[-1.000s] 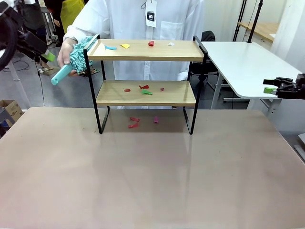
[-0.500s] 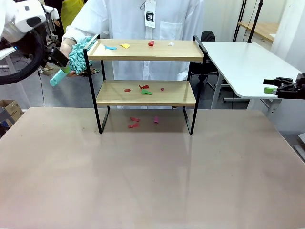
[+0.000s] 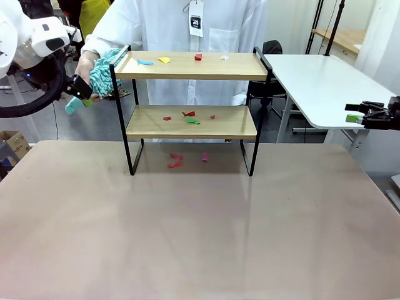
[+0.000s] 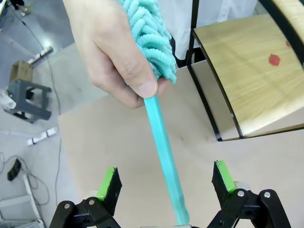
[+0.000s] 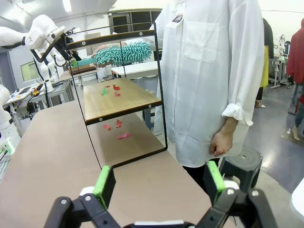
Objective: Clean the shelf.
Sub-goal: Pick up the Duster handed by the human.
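Note:
The shelf (image 3: 181, 66) stands at the back middle of the brown table, with small coloured paper scraps (image 3: 191, 119) on both boards and on the table under it. A person's hand (image 3: 86, 64) holds a teal fluffy duster (image 3: 104, 70) at the shelf's left end. My left gripper (image 3: 79, 92) is open with its jaws on either side of the duster's handle (image 4: 162, 142), not touching it; the green pads (image 4: 108, 182) stand well apart. The hand (image 4: 111, 57) grips the duster's head. My right gripper (image 3: 360, 114) hangs open far to the right, away from the shelf (image 5: 126, 97).
The person in a white coat (image 3: 187, 28) stands right behind the shelf. A white side table (image 3: 319, 81) is at the back right. The brown table (image 3: 200, 231) stretches wide and bare in front of the shelf.
My left arm has swung in from the left edge to the duster's handle, and its jaws now straddle it. The person's hand, the duster and my right arm have stayed put.

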